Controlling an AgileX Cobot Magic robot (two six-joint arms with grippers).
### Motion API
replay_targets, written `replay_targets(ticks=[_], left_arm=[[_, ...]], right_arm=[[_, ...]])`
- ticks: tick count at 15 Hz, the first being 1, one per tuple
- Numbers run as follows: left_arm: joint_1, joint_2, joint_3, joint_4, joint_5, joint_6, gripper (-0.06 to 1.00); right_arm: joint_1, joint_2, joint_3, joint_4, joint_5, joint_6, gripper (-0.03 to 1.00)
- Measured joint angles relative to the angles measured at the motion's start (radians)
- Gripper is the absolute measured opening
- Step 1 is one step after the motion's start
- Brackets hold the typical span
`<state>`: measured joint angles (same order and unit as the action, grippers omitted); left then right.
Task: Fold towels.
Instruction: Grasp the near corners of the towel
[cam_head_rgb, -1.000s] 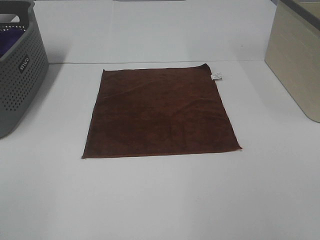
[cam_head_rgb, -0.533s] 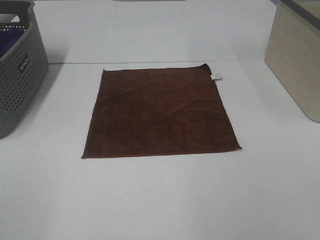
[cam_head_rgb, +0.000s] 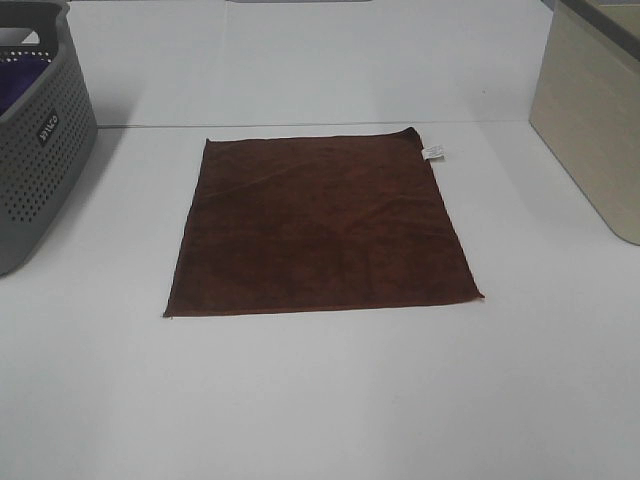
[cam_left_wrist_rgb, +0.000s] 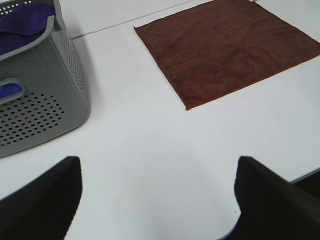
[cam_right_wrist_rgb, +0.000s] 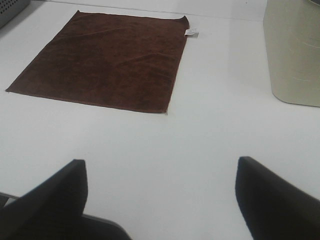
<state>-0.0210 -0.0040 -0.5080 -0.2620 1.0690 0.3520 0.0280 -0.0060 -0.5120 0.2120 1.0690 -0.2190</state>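
Brown towel (cam_head_rgb: 320, 225) lies spread flat and unfolded on the white tabletop (cam_head_rgb: 330, 400), just beside the grey basket (cam_head_rgb: 45, 160).
Left jaws, near the basket, and right jaws, farther from it, both stand wide apart and empty over bare tabletop, with neither touching cloth. The likely failure is an uneven pickup: pinching one corner before the other, or catching too little of the thin cloth, would drag it askew or bunch it. The folded edges would then miss each other.
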Motion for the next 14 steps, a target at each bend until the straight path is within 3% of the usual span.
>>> replay_targets(ticks=[4, 6, 11, 14], left_arm=[[0.0, 0.026, -0.008, 0.0, -0.032, 0.0, 0.8], [0.0, 0.078, -0.016, 0.001, -0.146, 0.0, 0.8], [0.0, 0.282, 0.007, 0.0, -0.499, 0.0, 0.8], [0.0, 0.458, 0.021, -0.02, -0.713, 0.0, 0.8]], right_arm=[[0.0, 0.0, 0.0, 0.004, -0.001, 0.0, 0.77], [0.0, 0.031, -0.002, 0.004, -0.028, 0.011, 0.76], [0.0, 0.298, -0.007, 0.003, -0.36, 0.019, 0.76], [0.0, 0.512, -0.011, 0.003, -0.497, 0.019, 0.76]])
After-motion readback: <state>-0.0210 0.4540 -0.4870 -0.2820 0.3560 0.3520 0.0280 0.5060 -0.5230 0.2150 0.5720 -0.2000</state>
